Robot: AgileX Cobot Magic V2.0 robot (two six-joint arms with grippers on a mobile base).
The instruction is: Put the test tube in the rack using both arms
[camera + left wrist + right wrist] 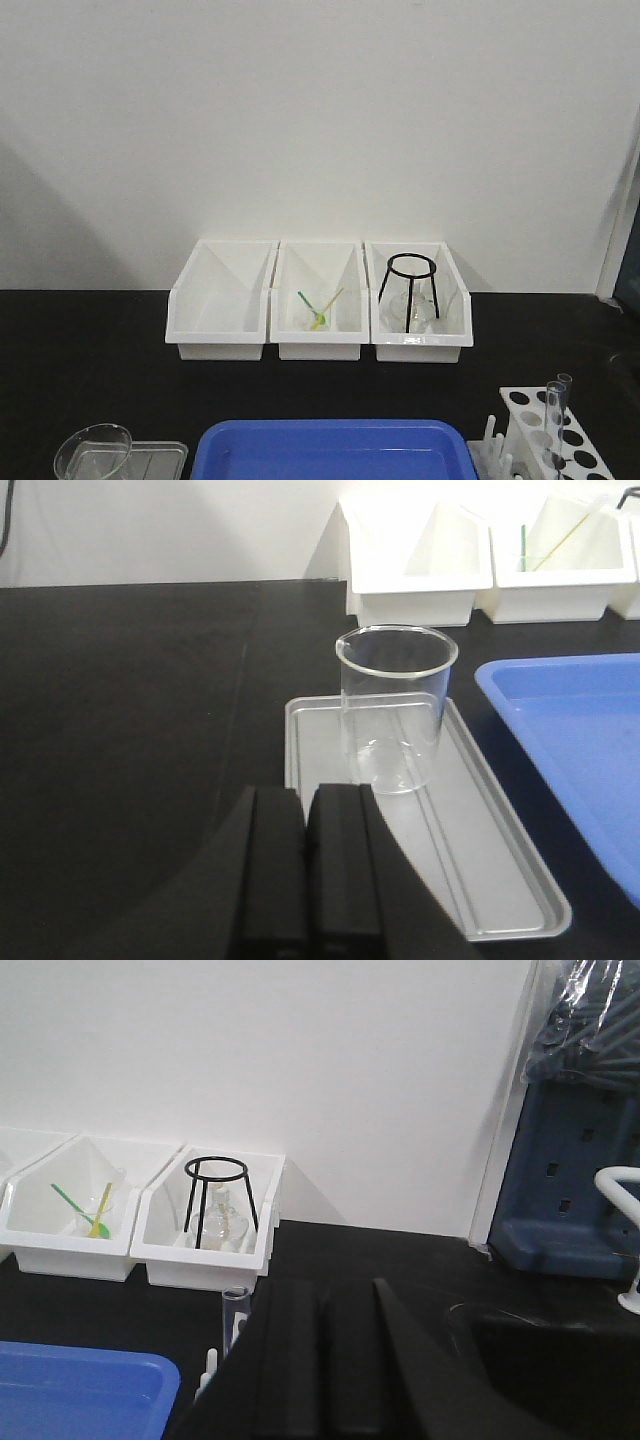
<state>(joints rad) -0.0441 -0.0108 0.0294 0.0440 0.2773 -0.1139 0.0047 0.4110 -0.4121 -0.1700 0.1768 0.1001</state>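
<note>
We see the black tabletop (90, 340) running to a white wall, with three white bins (318, 300) in a row along its far edge. The right bin holds a black wire tripod (410, 290); the middle one holds green and yellow sticks. A blue tray (335, 452) lies at the near edge, centred. Toward the near left corner a grey tray (480, 830) carries an upright clear beaker (395, 708).

At the near right corner stands the rack (560, 435), white, with round holes and pegs. The test tube (553, 420) stands upright in it, another clear tube just beside it.

Our left gripper (305, 870) hovers just before the grey tray, its black fingers pressed together, gripping nothing. Our right gripper (325, 1380) fills the lower frame, fingers likewise together and empty, beside a tube's rim.
</note>
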